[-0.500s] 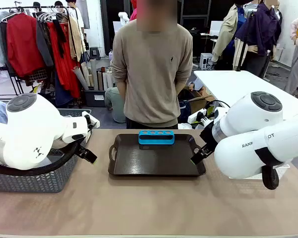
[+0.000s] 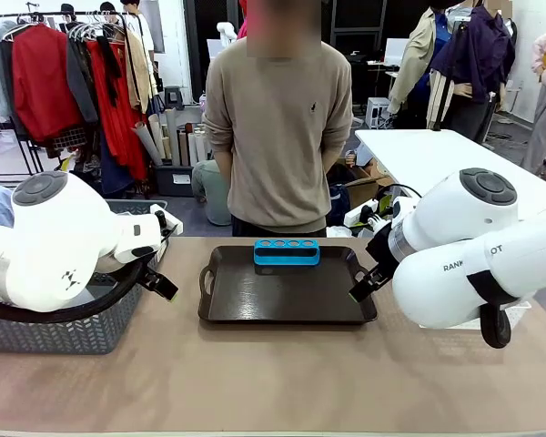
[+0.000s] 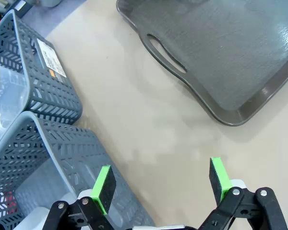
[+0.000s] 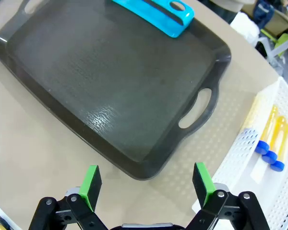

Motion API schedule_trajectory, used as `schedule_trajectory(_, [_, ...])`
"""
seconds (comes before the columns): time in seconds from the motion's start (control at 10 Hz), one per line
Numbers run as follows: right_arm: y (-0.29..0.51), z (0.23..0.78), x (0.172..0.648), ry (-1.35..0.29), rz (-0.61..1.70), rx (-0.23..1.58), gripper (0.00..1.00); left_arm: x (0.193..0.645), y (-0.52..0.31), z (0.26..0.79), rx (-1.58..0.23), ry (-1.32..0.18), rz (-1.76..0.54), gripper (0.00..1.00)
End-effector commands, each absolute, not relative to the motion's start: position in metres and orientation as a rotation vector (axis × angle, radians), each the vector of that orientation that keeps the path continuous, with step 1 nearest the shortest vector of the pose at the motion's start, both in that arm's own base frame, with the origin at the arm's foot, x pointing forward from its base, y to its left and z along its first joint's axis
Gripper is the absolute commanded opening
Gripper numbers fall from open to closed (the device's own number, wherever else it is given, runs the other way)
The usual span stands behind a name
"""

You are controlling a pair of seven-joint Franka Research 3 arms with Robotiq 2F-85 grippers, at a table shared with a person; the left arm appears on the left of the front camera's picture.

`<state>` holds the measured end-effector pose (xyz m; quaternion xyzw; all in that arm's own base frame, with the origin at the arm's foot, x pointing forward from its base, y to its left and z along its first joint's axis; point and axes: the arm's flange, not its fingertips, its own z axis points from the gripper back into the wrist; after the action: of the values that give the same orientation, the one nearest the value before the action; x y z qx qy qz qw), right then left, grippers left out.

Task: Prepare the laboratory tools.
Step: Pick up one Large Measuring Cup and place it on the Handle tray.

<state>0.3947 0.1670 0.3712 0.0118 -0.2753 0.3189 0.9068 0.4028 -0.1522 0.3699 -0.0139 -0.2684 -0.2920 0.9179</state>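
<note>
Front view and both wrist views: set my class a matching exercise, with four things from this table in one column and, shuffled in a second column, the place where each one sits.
Things
1. small blue rack
2. blue-capped tubes
3. clear plastic beaker
4. dark brown tray

Places
A. inside the grey mesh basket
B. directly on the table
C. lying in the white mesh basket
D. on the tray, at its far edge

Pairs: 1-D, 2-C, 3-A, 4-B
</note>
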Motion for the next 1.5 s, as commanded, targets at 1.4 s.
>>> schedule_trajectory(1.4, [0.166, 0.382, 0.38, -0.518, 0.708, -0.156, 1.0, 0.4, -0.159, 0.392, -0.067, -0.51, -0.689, 1.0])
